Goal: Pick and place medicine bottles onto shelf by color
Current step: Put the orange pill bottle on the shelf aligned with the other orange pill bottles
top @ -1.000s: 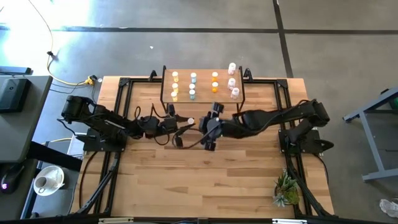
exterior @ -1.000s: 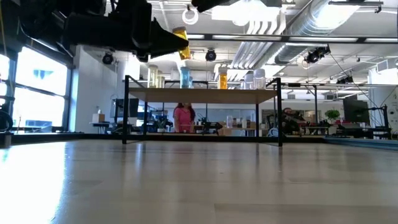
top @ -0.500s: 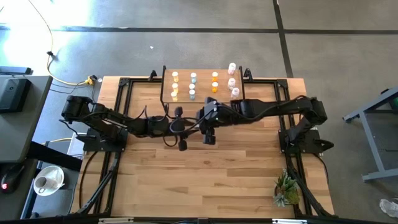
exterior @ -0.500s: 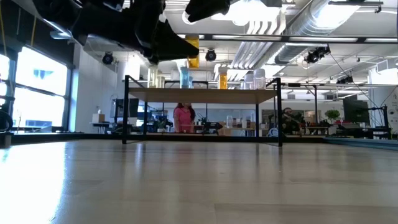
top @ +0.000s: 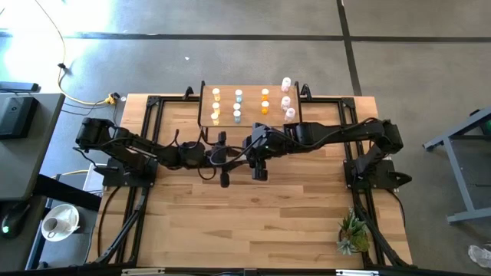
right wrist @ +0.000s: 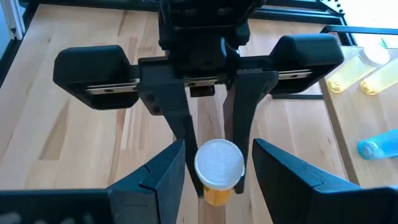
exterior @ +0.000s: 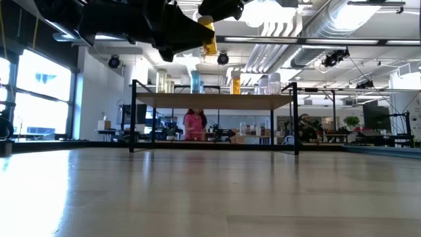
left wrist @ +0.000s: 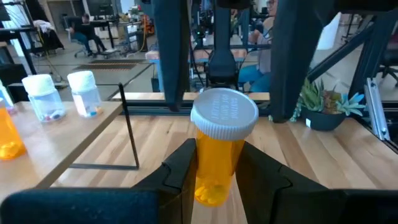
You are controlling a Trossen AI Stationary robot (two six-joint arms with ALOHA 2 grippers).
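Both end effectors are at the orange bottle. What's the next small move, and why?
Probably close the right end effector on the orange bottle: its open fingers straddle the cap while the shut left end effector holds the body.

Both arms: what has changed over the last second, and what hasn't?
The left gripper, shut on the orange bottle throughout, carried it slightly rightward to meet the right gripper, which stayed nearly in place and now stands open around the bottle. No handover yet. The bottles on the shelf stayed put.
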